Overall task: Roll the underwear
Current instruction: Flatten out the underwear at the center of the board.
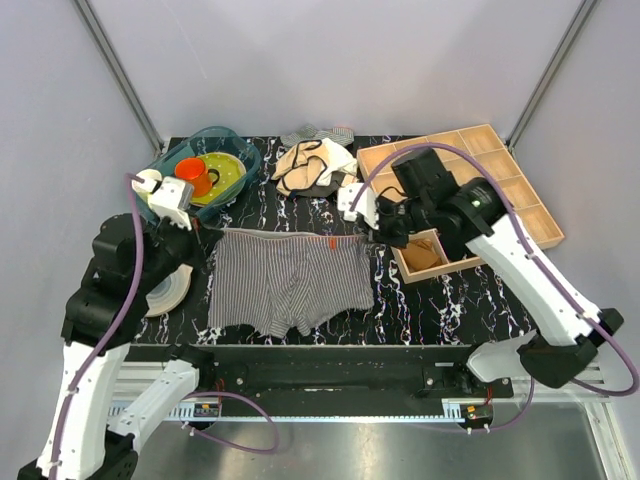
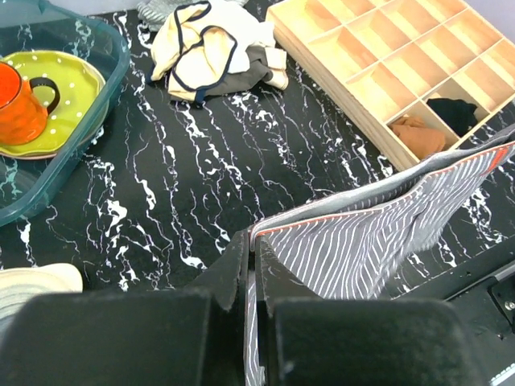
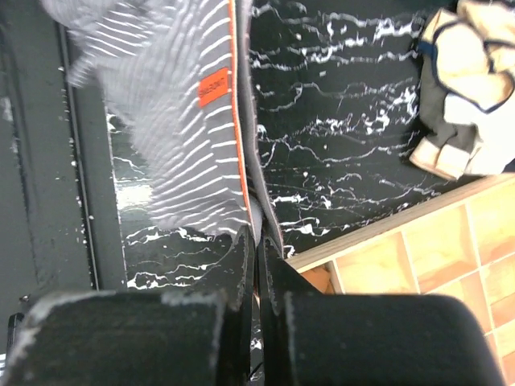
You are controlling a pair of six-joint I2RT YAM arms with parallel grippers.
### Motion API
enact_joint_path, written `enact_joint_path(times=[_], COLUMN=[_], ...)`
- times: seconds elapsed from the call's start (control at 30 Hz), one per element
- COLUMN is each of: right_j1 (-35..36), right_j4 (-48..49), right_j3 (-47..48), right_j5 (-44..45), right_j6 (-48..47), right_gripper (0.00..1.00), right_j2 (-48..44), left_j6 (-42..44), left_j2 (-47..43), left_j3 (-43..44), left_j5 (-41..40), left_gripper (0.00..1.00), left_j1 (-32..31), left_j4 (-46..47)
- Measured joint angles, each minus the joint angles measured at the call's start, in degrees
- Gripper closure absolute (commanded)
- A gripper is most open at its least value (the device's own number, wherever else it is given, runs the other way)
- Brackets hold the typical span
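Spanning crosswise between both arms, the underwear has its waistband corners pinched by the left claw and right claw, legs pointing nearward.

Underwear: thin woven cloth, matt, fine grey-white pinstripe. It has an orange-red edge along the band and a small red fabric tab, and it hangs in soft, slack folds.

My left gripper and right gripper: black plastic, matt. The right housing is scuffed pale grey.

Table: black marble-pattern top with white veins, smooth. Faint sheen in my right wrist view.

Tray: pale bare wood, matt.

Bin: translucent teal plastic, glossy.

Mug: orange, glazed shine.

Plate: yellow-green, dotted, glossy.

Beige garment: soft cloth with dark trim.
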Motion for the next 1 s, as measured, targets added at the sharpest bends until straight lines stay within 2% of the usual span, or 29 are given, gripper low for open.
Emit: enact_joint_path(times=[0.1,0.2,0.27,0.33,0.37,0.4,0.47,0.5,0.57,0.6,0.67,0.73,0.77,0.83,0.93,1.0], right_j1=[-0.81,-4.5,-7.61,-10.45,-11.67,-12.57,-14.21,-14.84,-15.82,-16.17,-16.57,-16.81,-16.81,-16.74,-14.95,-12.22], right_j4=[4.02,8.94,12.61,16.13,17.64,18.43,19.71,19.91,20.31,20.83,21.62,22.16,21.77,18.67,13.42,12.81], right_j3=[-3.43,-5.92,-6.84,-6.75,-6.34,-5.66,-4.68,-4.68,-5.95,-7.56,-9.7,-14.78,-17.55,-21.64,-26.97,-28.85], right_j5=[3.02,4.04,4.87,6.27,7.06,8.0,9.16,9.62,9.79,9.51,8.55,4.46,1.62,-3.98,-9.18,-8.66], right_j6=[2.27,5.57,7.76,9.94,10.97,11.89,13.11,13.49,13.16,12.11,9.46,1.44,-3.87,-16.96,-37.4,-44.65], right_gripper=[1.0,1.0,0.84,0.67,0.63,0.59,0.49,0.46,0.38,0.37,0.33,0.26,0.2,0.19,0.29,0.34], right_j2=[3.26,10.1,15.91,22.91,26.73,30.14,35.91,37.53,37.57,35.32,32.0,24.94,21.22,15.96,13.62,16.59], left_j6=[0.0,0.04,0.07,0.24,0.52,0.81,0.76,0.76,0.83,1.09,1.6,3.04,3.41,4.02,4.0,4.09], left_j2=[2.01,10.67,20.55,33.2,42.01,49.2,65.35,70.64,75.76,75.95,73.11,64.94,57.72,42.36,18.45,7.23], left_j3=[-1.99,-4.33,-4.33,-0.35,3.5,7.89,19.96,24.09,27.58,27.58,26.36,20.74,15.3,6.23,-6.84,-13.6], left_j5=[-0.74,-1.03,-1.05,-1.46,-1.77,-2.19,-3.23,-3.58,-4.22,-4.55,-5.25,-6.51,-7.06,-8.11,-8.02,-7.74], left_gripper=[1.0,1.0,1.0,0.84,0.79,0.7,0.59,0.51,0.44,0.41,0.25,0.01,0.01,0.01,0.01,0.01], left_j1=[0.0,0.07,0.42,1.03,1.44,1.81,2.56,2.89,3.3,3.5,3.76,3.78,3.89,4.07,5.18,5.79], left_j4=[1.92,6.25,9.77,11.45,12.26,12.48,12.13,12.37,12.02,11.19,10.34,13.73,15.8,19.06,26.84,31.32])
